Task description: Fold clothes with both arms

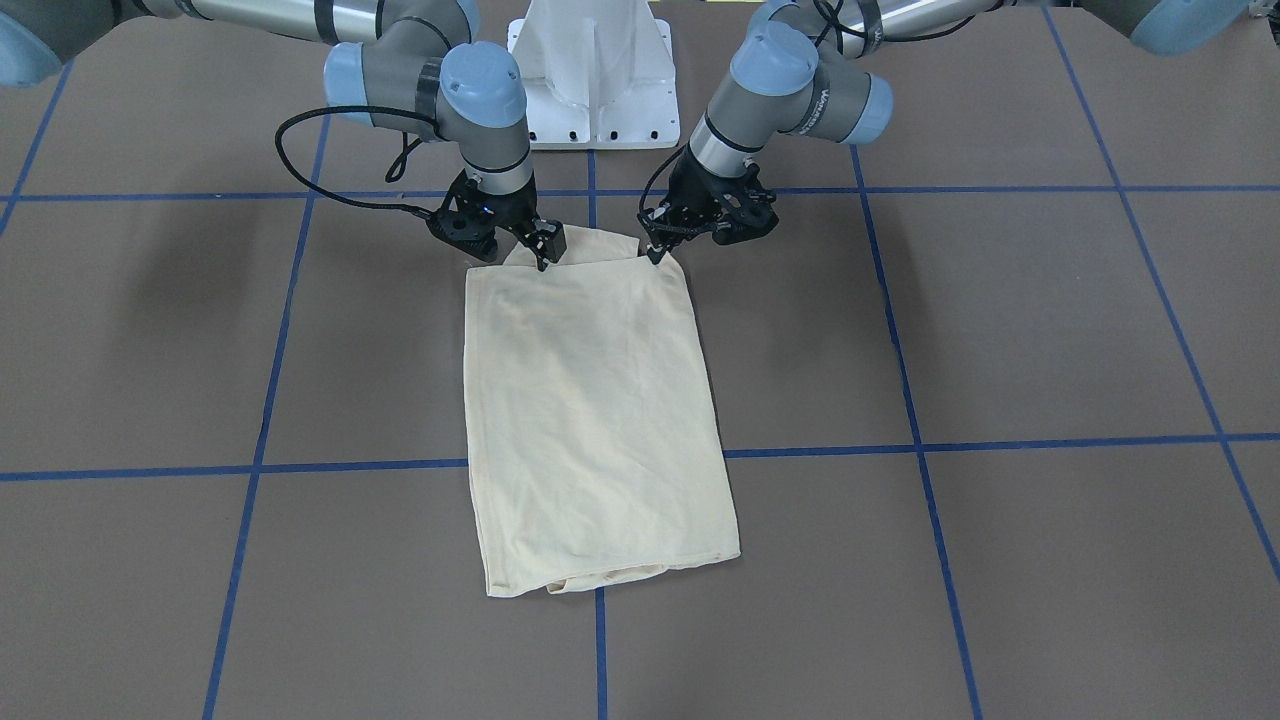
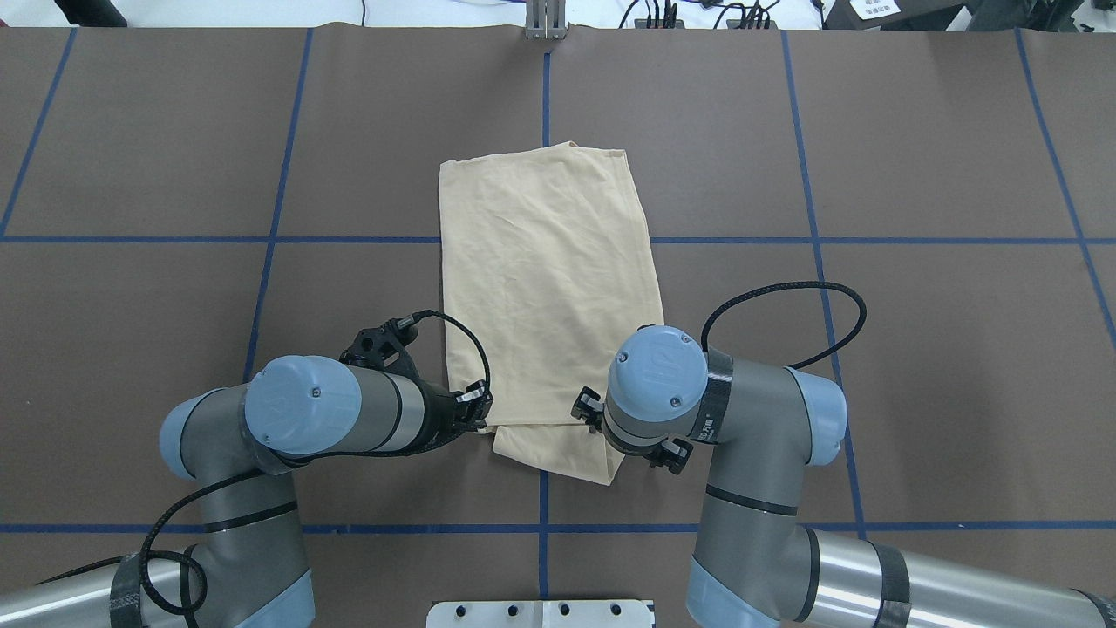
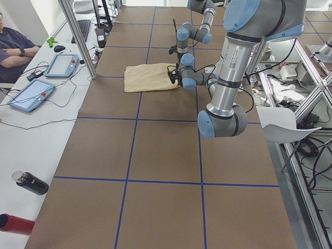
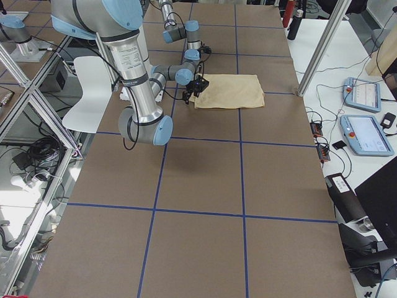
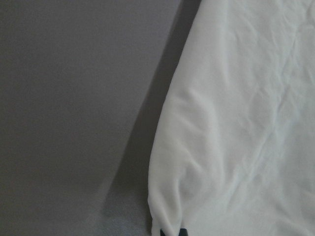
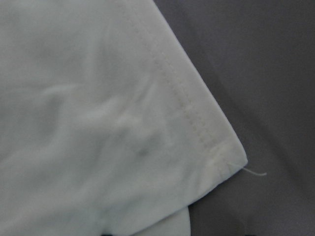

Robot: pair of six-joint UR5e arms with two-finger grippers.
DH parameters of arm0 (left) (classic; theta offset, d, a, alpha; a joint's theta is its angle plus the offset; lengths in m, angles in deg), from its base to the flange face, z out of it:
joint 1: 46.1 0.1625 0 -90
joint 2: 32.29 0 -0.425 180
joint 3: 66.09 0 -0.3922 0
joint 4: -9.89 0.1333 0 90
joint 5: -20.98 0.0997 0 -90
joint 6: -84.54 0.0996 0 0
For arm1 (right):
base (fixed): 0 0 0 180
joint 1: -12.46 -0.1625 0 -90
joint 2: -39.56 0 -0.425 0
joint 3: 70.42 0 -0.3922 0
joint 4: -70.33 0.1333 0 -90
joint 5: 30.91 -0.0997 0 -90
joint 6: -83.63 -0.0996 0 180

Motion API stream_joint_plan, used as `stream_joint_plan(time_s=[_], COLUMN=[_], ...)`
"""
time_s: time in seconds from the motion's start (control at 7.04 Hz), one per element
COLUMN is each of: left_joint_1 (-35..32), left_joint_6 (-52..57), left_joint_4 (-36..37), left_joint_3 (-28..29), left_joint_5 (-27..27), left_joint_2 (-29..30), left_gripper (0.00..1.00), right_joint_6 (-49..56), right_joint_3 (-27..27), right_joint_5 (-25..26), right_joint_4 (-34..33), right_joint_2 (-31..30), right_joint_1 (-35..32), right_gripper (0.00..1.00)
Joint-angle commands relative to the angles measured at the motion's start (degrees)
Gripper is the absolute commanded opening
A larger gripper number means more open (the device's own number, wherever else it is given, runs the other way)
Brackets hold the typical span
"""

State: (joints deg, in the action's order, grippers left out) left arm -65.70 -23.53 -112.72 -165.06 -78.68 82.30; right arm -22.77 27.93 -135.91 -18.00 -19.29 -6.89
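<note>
Overhead exterior view: a pale cream-yellow shirt [image 2: 549, 279] is shown on the brown table [image 2: 174, 174] directly in front of the white pedestal base [image 2: 540, 613]. It is already reduced to a long, narrow rectangle running away from the base, with no sleeve or print showing.

The edge nearest the base is held at one corner. The left tool [image 2: 478, 412] is closed narrow on the corner to the base's left, where the cloth is seen bunched at the pinch in the left wrist view. The right tool [image 1: 545, 255] is still open at the corner to the base's right, where the stitched hem is seen hanging clear of the table in the right wrist view. That edge is slightly raised, and a flap of cloth is tucked beneath it on the base side. The far edge lies flat, well away from the base.

The step in hand is judged to be the grasp for an end-to-end fold. The next move calls for both corners to be lifted together, carried level away from the base, and laid squarely on the far edge.
</note>
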Motion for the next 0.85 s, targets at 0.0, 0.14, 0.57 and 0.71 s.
stream_joint_plan(time_s=[0.0, 0.14, 0.57, 0.71], left_joint_1=[0.0, 0.0, 0.0, 0.0], left_joint_6=[-0.12, -0.12, -0.12, -0.12], left_joint_4=[0.0, 0.0, 0.0, 0.0], left_joint_3=[0.0, 0.0, 0.0, 0.0], left_joint_5=[0.0, 0.0, 0.0, 0.0], left_joint_2=[0.02, 0.02, 0.02, -0.07], left_gripper=[0.0, 0.0, 0.0, 0.0], right_joint_6=[-0.21, -0.22, 0.22, 0.22], right_joint_3=[-0.26, -0.17, -0.17, 0.09], right_joint_5=[0.07, 0.07, 0.07, 0.07], right_joint_4=[0.0, 0.0, 0.0, 0.0], right_joint_2=[0.05, 0.05, 0.05, 0.31], right_joint_1=[0.01, 0.01, 0.01, -0.07], right_gripper=[0.7, 0.4, 0.0, 0.0])
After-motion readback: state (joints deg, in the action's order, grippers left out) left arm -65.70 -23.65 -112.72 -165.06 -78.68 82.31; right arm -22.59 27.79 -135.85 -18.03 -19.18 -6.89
